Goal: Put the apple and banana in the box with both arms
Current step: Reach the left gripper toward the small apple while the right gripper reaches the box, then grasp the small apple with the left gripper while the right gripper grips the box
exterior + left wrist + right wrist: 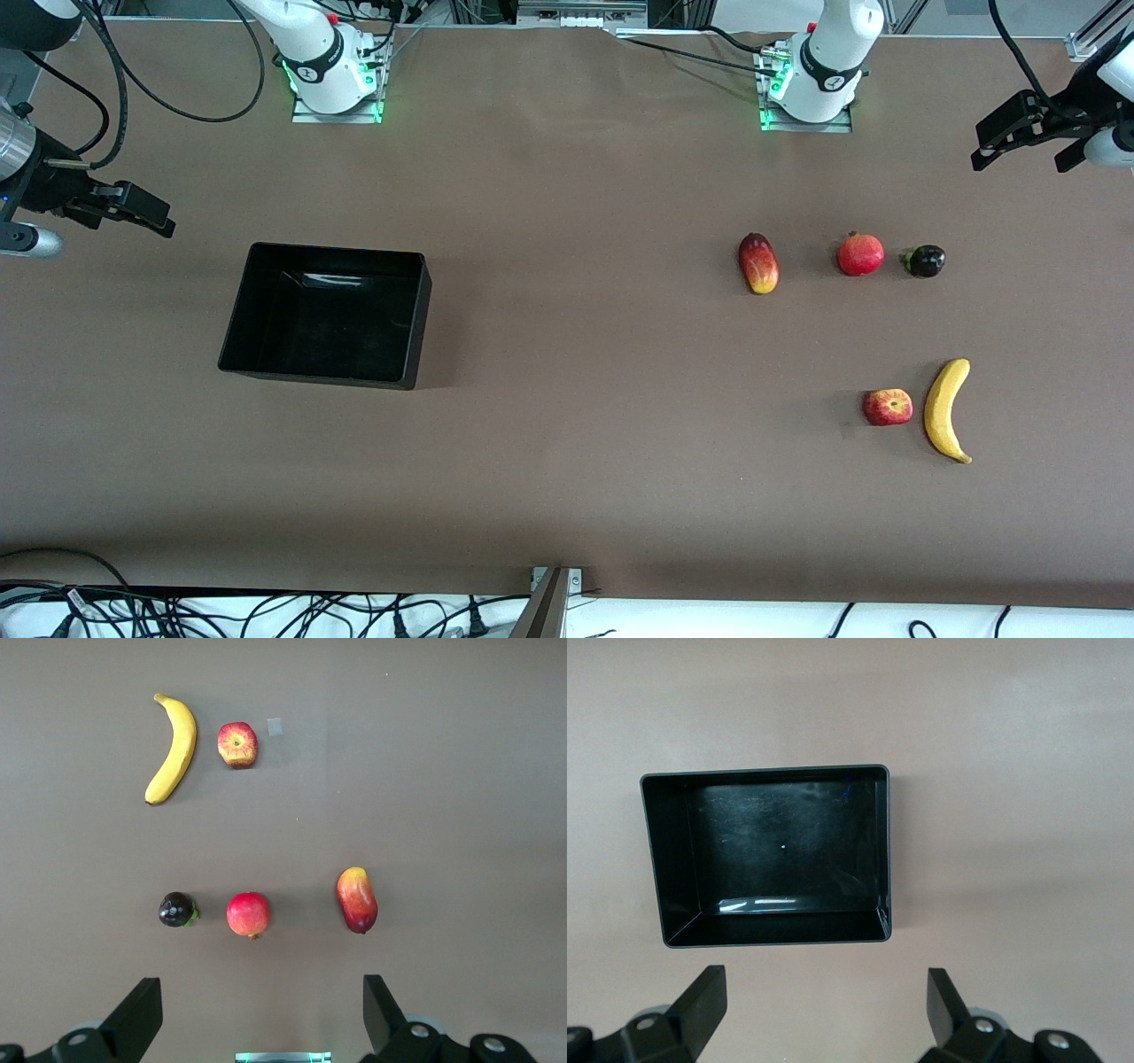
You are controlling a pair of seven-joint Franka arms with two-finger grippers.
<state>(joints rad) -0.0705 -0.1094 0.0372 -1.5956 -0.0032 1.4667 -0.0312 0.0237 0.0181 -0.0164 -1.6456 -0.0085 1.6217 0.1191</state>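
White jointed arms (310,44), black cables, black grippers (133,208)

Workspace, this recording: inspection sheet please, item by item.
Surface: brown table, flat.
Job's things: apple beside banana, both toward the left arm's end; box empty, toward the right arm's end.
Clutter: oval red-yellow fruit, red round fruit, dark fruit in a row.
Grippers: left gripper open above the fruit; right gripper open above the box.
Cables: black bundle along the table's nearest edge.
Surroundings: metal frame parts and white floor past the table.
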